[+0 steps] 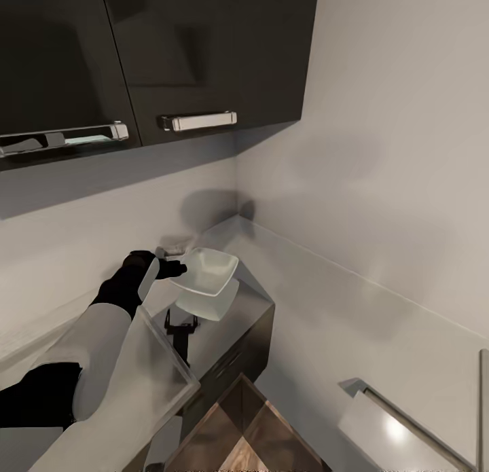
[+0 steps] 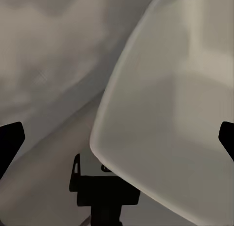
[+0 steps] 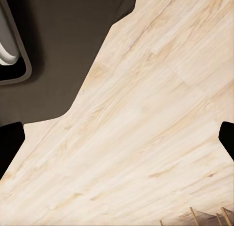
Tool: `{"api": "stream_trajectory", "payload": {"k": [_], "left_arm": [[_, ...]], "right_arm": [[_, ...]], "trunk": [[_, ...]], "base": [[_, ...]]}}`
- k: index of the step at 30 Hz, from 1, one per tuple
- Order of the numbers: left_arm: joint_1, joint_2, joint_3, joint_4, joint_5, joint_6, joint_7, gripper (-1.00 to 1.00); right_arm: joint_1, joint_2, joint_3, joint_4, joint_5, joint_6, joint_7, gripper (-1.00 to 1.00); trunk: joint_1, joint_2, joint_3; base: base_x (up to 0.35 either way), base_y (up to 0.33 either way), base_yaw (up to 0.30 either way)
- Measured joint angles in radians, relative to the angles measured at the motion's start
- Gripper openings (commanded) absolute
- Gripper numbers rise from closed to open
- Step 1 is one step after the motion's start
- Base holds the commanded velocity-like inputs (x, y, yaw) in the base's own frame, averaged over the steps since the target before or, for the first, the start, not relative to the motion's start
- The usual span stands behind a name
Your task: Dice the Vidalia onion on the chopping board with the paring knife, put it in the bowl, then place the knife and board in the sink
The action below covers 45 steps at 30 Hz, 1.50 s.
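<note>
White arm, one: left gripper [image 1: 173, 267] is reaching to the bowl's near rim; jaws are wide open, the bowl standing on the countertop [image 1: 238, 309], though contact is unclear. Bowl [image 1: 207, 271], one, is lying just beyond the jaws, no long axis, squarish. Right jaws, spread, are facing wood floor [image 3: 146, 128]. Onion, knife, board: unseen.

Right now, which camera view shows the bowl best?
The head view: the whole white bowl stands on the countertop at the left pincer. The left wrist view shows part of its rim close up.
</note>
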Motion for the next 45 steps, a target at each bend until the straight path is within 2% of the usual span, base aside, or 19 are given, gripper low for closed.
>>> {"api": "stream_trajectory", "payload": {"k": [45], "left_arm": [[0.000, 0.002, 0.000, 0.002, 0.000, 0.000, 0.000, 1.00]], "right_arm": [[0.000, 0.001, 0.000, 0.000, 0.000, 0.000, 0.000, 1.00]], "trunk": [[0.000, 0.000, -0.073]], "base": [[0.000, 0.000, 0.000]]}}
